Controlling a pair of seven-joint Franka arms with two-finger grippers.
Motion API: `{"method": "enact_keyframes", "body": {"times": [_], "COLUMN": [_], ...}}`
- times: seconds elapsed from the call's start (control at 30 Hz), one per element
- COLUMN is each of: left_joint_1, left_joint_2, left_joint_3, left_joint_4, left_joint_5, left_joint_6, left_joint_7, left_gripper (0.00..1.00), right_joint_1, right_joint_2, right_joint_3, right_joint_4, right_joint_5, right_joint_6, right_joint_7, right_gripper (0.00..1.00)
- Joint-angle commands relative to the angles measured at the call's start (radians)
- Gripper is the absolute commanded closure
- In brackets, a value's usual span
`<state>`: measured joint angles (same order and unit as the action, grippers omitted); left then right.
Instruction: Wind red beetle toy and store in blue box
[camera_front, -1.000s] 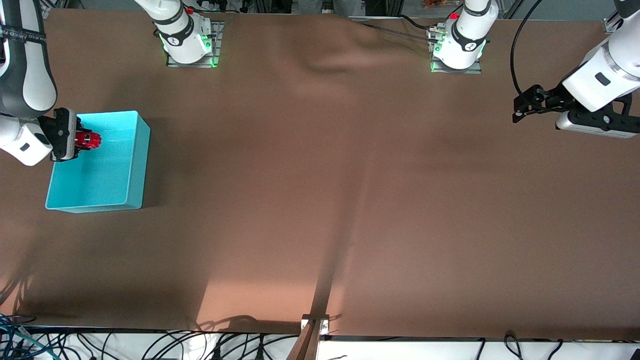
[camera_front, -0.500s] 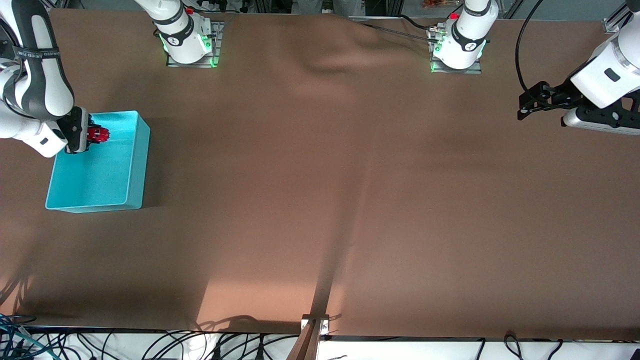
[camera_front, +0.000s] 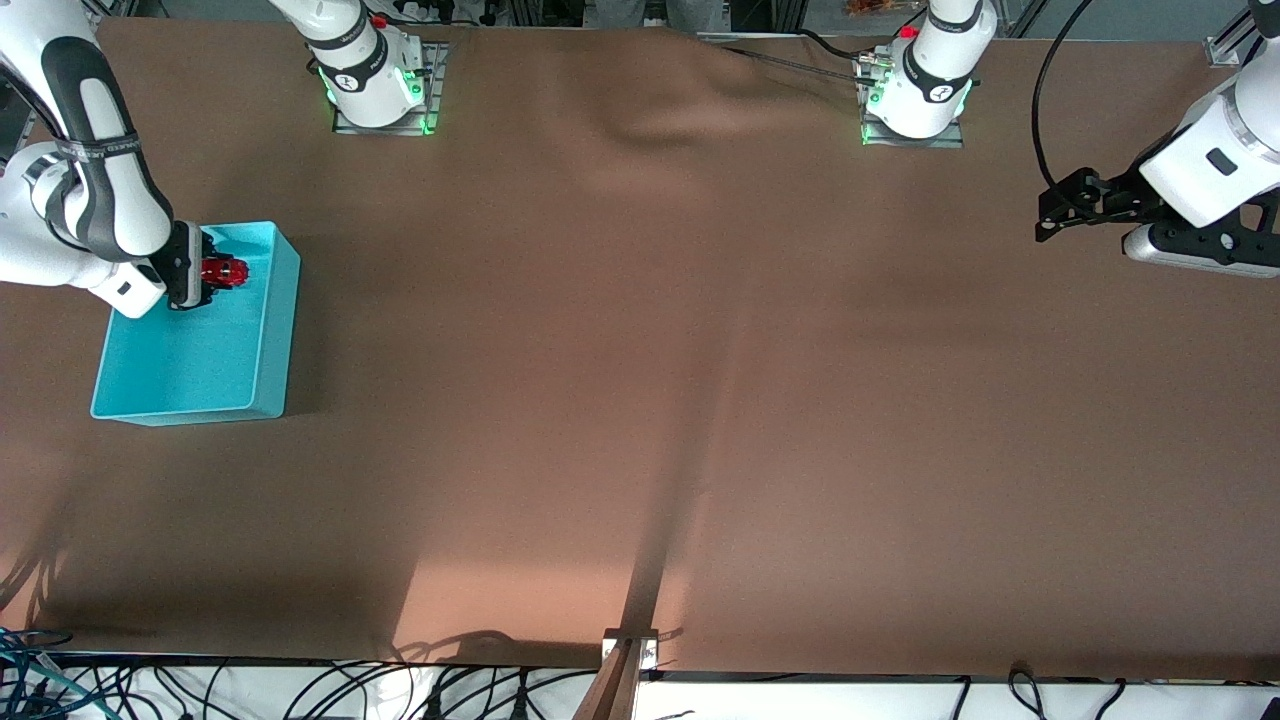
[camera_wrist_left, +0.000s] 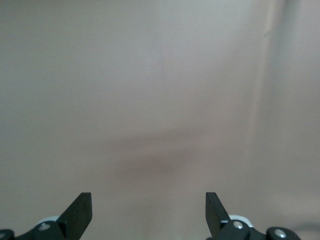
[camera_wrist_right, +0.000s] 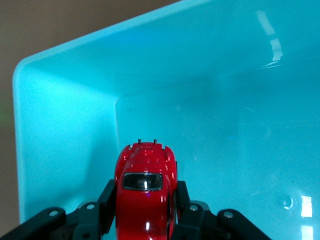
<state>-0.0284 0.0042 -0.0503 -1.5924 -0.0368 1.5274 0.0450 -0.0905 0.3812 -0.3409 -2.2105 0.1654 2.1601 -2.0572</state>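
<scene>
a: where is the red beetle toy sitting right now?

b: it is being clamped between the fingers of the right gripper, which is hanging over the blue box, inside the corner that lies toward the robots' bases. in the right wrist view the toy is pointing nose-first into the box, with a finger pressing each flank.

a: how much room is there around it?

b: the box's walls are rising close on two sides of the toy, while the rest of the box floor, toward the front camera, is lying open. the box itself is standing at the right arm's end of the brown table, and the wide middle of the table is bare.

a: and the left gripper?

b: it is waiting over the left arm's end of the table, fingers standing wide apart with nothing between them; its wrist view is showing only bare cloth between the two black fingertips.

a: what is differing from a second ago?

b: the right gripper has been carrying the toy from above the box's outer wall farther in over the box, toward the table's middle. the left gripper has barely shifted.

a: materials?

b: the toy is glossy red with a rounded body and a dark window. the box is smooth turquoise plastic with rounded corners, catching glints. the table cover is matte brown, rippling slightly near the bases.
</scene>
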Motion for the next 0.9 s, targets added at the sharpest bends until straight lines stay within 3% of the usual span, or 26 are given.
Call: {"method": "enact_keyframes", "body": {"times": [0.0,0.07,0.3,0.53,0.87], "left_joint_1": [0.005,0.010,0.007,0.007,0.007], "left_joint_2": [0.033,0.034,0.034,0.034,0.034], "left_joint_3": [-0.003,-0.002,-0.005,-0.005,-0.005], "left_joint_4": [0.054,0.055,0.055,0.055,0.057], "left_joint_5": [0.018,0.017,0.018,0.018,0.018], "left_joint_6": [-0.027,-0.027,-0.027,-0.026,-0.027], "left_joint_7": [0.016,0.018,0.013,0.013,0.013], "left_gripper": [0.00,0.00,0.00,0.00,0.00], "right_joint_1": [-0.009,-0.009,-0.006,0.003,0.008], "right_joint_2": [-0.001,-0.001,-0.007,-0.010,-0.051], "right_joint_3": [0.003,0.003,0.011,0.039,0.089], "right_joint_4": [0.005,0.006,0.058,0.251,0.481], "right_joint_5": [0.028,0.028,0.028,0.065,0.082], "right_joint_6": [0.001,-0.003,-0.063,-0.279,-0.457], "right_joint_7": [-0.031,-0.032,-0.034,-0.032,0.067], "right_gripper": [0.16,0.00,0.00,0.00,0.00]}}
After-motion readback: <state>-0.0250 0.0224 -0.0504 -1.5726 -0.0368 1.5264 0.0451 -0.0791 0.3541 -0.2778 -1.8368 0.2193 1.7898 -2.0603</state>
